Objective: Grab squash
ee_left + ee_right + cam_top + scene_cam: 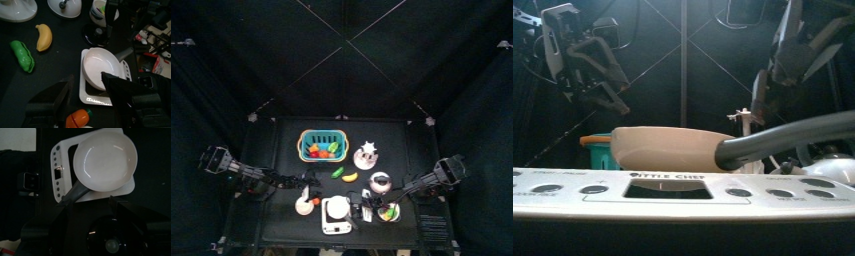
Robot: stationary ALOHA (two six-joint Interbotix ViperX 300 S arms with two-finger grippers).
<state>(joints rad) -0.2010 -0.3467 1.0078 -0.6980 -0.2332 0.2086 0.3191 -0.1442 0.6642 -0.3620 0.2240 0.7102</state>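
A yellow curved squash (43, 37) lies on the black table beside a green pod-shaped vegetable (23, 55). In the top view the squash (349, 176) is at the table's middle, right of the green piece (337, 171). My left gripper (87, 97) is open and empty. It hangs over the near end of a white toy stove (87, 92), apart from the squash. In the top view the left gripper (309, 186) is left of the squash. My right gripper (374, 205) hangs at the stove's right side, over the pan (105, 160).
A white pan (673, 148) with a grey handle (787, 138) sits on the toy stove (673, 187) at the table's front. An orange piece (79, 117) lies by the stove. A teal basket (322, 146), a white plate (368, 155) and a white cup (381, 181) stand behind.
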